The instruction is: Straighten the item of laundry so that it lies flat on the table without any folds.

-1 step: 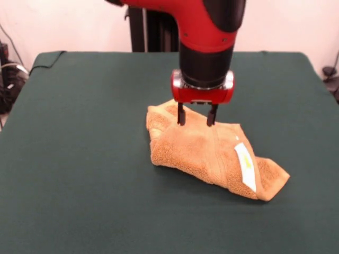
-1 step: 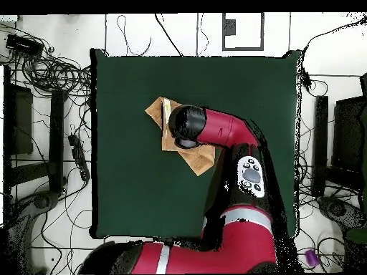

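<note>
The orange-tan towel (image 1: 212, 156) lies crumpled and folded over itself near the middle of the dark green table (image 1: 79, 159). A white care label (image 1: 245, 165) shows on its upper fold toward the right. My gripper (image 1: 196, 117) hangs over the towel's far part, open, its two dark fingers (image 1: 181, 115) spread apart with tips at or just above the cloth. From overhead the arm covers the towel's (image 2: 159, 114) middle, and the gripper itself is hidden under the wrist.
Cables and dark equipment (image 2: 50, 79) lie on the floor beside the table's edges. The robot's red arm (image 2: 229, 136) reaches across the table's near half in the overhead view.
</note>
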`<state>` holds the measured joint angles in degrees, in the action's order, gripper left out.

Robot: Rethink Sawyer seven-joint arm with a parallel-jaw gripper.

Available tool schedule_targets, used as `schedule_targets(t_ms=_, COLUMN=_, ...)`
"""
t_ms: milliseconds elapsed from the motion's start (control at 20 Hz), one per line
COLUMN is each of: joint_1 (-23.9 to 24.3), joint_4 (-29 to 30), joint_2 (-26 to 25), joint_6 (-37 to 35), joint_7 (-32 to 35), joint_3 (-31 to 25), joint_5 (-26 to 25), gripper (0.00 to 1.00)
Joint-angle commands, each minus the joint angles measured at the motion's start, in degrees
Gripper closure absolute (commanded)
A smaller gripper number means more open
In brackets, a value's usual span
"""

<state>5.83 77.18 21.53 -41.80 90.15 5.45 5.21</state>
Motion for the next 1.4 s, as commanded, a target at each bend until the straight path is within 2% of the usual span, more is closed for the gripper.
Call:
schedule_targets(t_ms=50, joint_1=-2.5, joint_4=-2.4, joint_2=-4.7, joint_6=4.7, joint_7=8.9, joint_3=-7.1, joint_5=1.5, gripper=0.0)
schedule_targets(t_ms=350, joint_1=-6.0, joint_4=-1.4, joint_2=-5.6, joint_6=6.0, joint_7=11.6, joint_3=-3.9, joint_5=0.1, gripper=0.0)
schedule_targets(t_ms=950, joint_1=-12.6, joint_4=4.3, joint_2=-4.5, joint_6=6.5, joint_7=16.0, joint_3=1.8, joint_5=1.0, gripper=0.0)
schedule_targets(t_ms=1350, joint_1=-12.0, joint_4=7.5, joint_2=-4.1, joint_6=6.1, joint_7=14.2, joint_3=0.6, joint_5=2.6, gripper=0.0)
schedule_targets(t_ms=1400, joint_1=-11.9, joint_4=7.8, joint_2=-4.0, joint_6=6.3, joint_7=14.0, joint_3=0.5, joint_5=2.7, gripper=1.0)
